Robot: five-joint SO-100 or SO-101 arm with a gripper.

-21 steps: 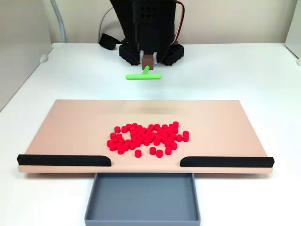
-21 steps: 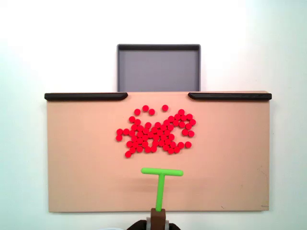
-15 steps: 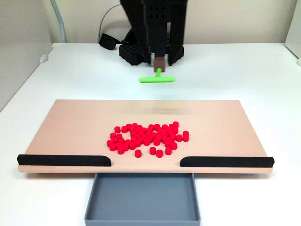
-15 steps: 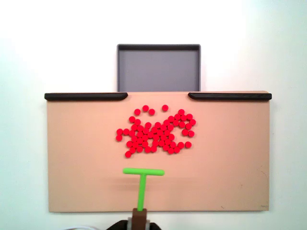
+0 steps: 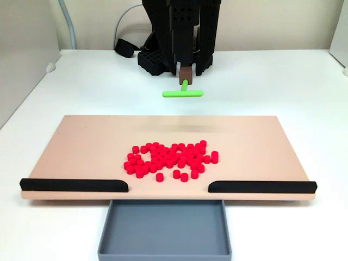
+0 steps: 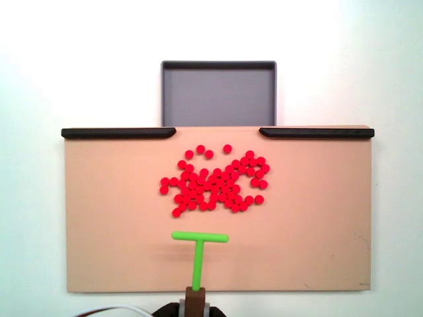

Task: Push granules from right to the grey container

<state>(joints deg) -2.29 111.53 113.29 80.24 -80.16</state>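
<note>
The grip: the gripper (image 5: 185,72) showed its fingers in the front fixed view, and the top-down fixed view cut it off at the bottom edge (image 6: 196,305); the finger tips showed on both sides of a brown block where the green T-shaped stick (image 6: 198,254) entered it, so the jaws could be seen to hold that block.
Cut off: the arm's upper part ran out of the top of the front view; the near end of the grey container (image 5: 165,231) was clipped by the lower edge there.
Granules: dozens of small bright red pellets (image 6: 215,183) lay in a loose, wide cluster on the tan board (image 6: 106,218), roughly at its middle, with a few strays (image 6: 200,151) on the side toward the container.
Granules, front view: the pellets (image 5: 171,159) showed as short cylinders, several touching, three or four loose ones nearest the gap.
Container: the slate-grey tray (image 6: 219,94) sat just past the board's edge, in line with the gap between the two black edge strips (image 6: 119,133); no pellet was seen in it.
Stick: from above, its crossbar lay over the board, near the cluster and apart from it, slightly left of the cluster's centre.
Front view alone: the stick (image 5: 183,91) appeared raised, beyond the board's far edge, with a faint shadow on the board (image 5: 81,147).
Overhead alone: the container's whole rectangular outline and low walls.
</note>
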